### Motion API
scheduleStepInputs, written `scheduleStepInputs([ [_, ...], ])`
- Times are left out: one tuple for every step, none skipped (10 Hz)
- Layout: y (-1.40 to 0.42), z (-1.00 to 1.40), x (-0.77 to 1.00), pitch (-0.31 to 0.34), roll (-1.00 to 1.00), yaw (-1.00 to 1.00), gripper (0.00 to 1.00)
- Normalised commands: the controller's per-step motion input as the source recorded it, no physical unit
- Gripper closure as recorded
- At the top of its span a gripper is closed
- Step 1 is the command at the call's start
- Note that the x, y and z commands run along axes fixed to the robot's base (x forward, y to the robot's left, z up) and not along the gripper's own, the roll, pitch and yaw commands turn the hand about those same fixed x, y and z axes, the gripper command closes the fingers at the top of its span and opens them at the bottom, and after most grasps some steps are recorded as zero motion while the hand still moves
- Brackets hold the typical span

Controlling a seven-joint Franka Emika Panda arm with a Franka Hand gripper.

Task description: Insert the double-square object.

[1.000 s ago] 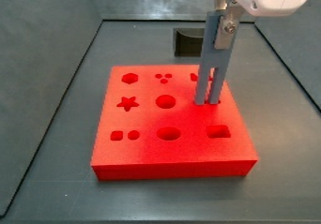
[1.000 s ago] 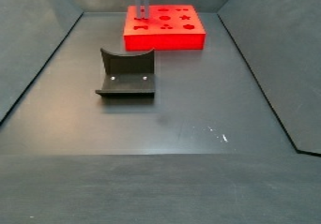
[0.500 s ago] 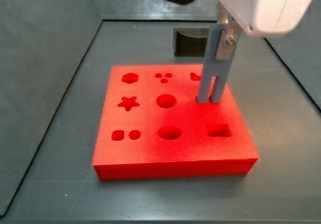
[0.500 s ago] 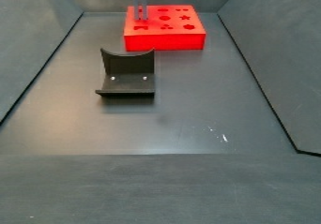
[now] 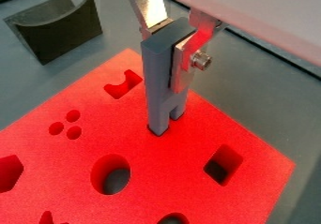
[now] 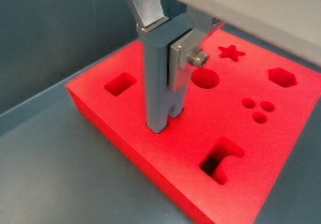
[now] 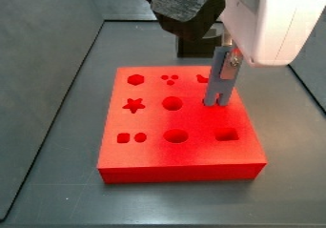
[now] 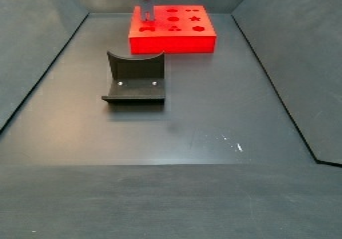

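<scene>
The double-square object [image 5: 160, 87] is a slim grey-blue bar standing upright on the red board [image 5: 238, 125]. My gripper [image 5: 170, 36] is shut on its upper part, with silver fingers [image 5: 189, 52] on both sides. The notch between its two prongs still shows just above the board surface in both wrist views [image 6: 160, 115]. In a side view the bar [image 7: 218, 87] stands near the board's [image 7: 192, 170] right-hand far part, under the gripper [image 7: 228, 56]. In a side view from far off, the bar [image 8: 144, 1] rises from the board [image 8: 174, 45]; a silver gripper finger shows at the top edge there.
The board [image 6: 282, 139] has several shaped holes: star, hexagon, rounds, squares. The dark fixture [image 8: 134, 78] stands on the grey floor in front of the board, and also shows in a wrist view [image 5: 56, 26]. Tray walls rise at the sides.
The gripper has come down with the bar. Less of the bar shows above the board than one second ago. The board has shifted slightly; the fixture has not moved.
</scene>
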Motion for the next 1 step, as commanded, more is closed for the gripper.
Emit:
scheduleStepInputs([
  [0.00,0.00,0.00,0.000,0.00,0.00,1.00],
])
